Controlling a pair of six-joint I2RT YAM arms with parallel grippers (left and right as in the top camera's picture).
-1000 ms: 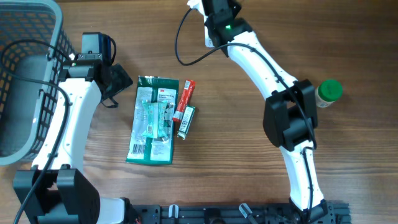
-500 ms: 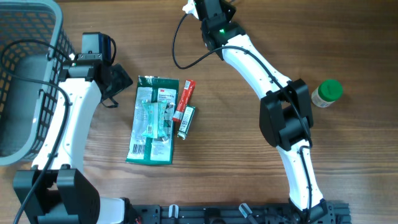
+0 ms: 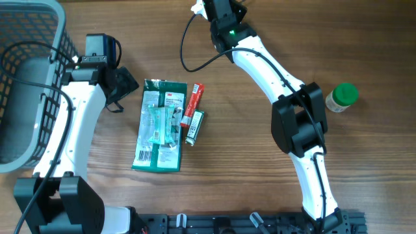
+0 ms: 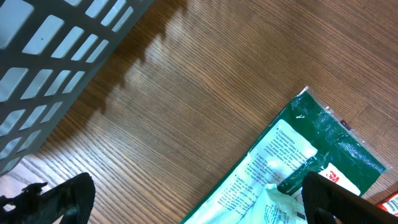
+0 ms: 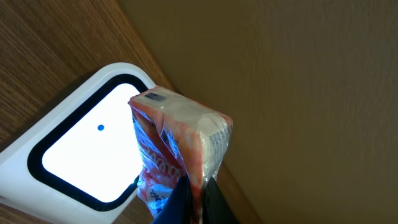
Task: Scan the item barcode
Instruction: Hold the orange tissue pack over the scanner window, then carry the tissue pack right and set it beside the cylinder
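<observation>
Right claw (image 5: 194, 194) is pinched shut on the bottom edge of an orange-wrapped packet (image 5: 177, 140), holding it in front of the lit window of the white scanner (image 5: 68, 168). Compared with a second ago, the right arm has barely moved, and over the last half second it hasn't budged. My guess is it's parked there waiting for a read. I can't see a barcode from the wrist view, so no idea which face is toward the window.

Left claw (image 3: 125, 88) is spread wide with nothing in it, just left of the green pack (image 3: 159, 127). Around that green pack:
- red tube (image 3: 194, 104) and darker tube (image 3: 195, 127) just to its right
- grey basket (image 3: 26, 45) well off to the left
- green-capped bottle (image 3: 342, 96) far right
- the scanner up beyond it, at the far edge

Wooden table (image 3: 247, 169), plain brownish wall (image 5: 311, 74) behind the scanner.
</observation>
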